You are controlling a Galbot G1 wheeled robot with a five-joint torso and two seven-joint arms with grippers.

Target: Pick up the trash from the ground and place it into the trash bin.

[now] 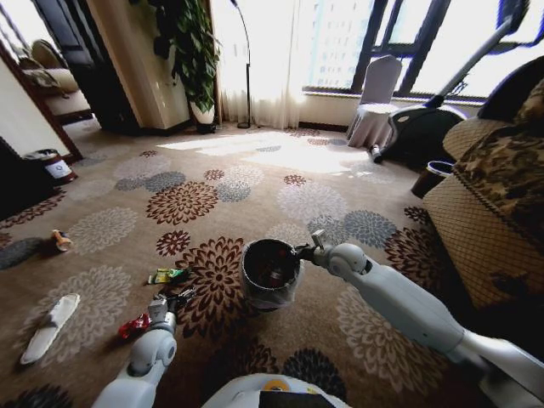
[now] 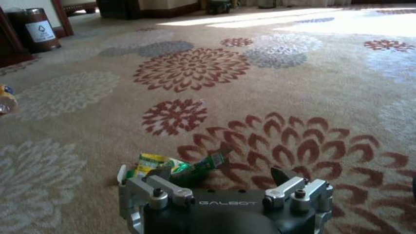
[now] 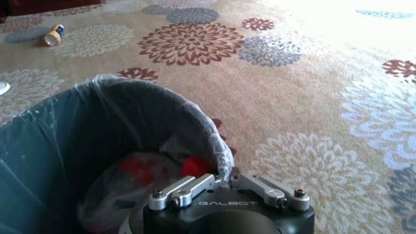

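The trash bin (image 1: 270, 274), round, dark inside with a clear liner, stands on the carpet before me. My right gripper (image 1: 308, 252) is shut on its rim (image 3: 221, 161), and red litter (image 3: 195, 165) lies inside. My left gripper (image 2: 208, 178) hangs open low over the carpet, a green wrapper (image 2: 163, 164) lying just ahead of its left finger (image 2: 133, 183). In the head view the left gripper (image 1: 172, 302) sits between the green wrapper (image 1: 166, 275) and a red wrapper (image 1: 133, 325). A flat white slipper-shaped piece (image 1: 49, 327) and a small bottle (image 1: 59, 240) lie farther left.
A dark brown bin (image 1: 53, 166) stands at the far left wall. A patterned sofa (image 1: 493, 212) fills the right side, with another dark bin (image 1: 432, 177) beside it. A covered chair (image 1: 376, 102) and exercise machine stand by the window. Open carpet stretches ahead.
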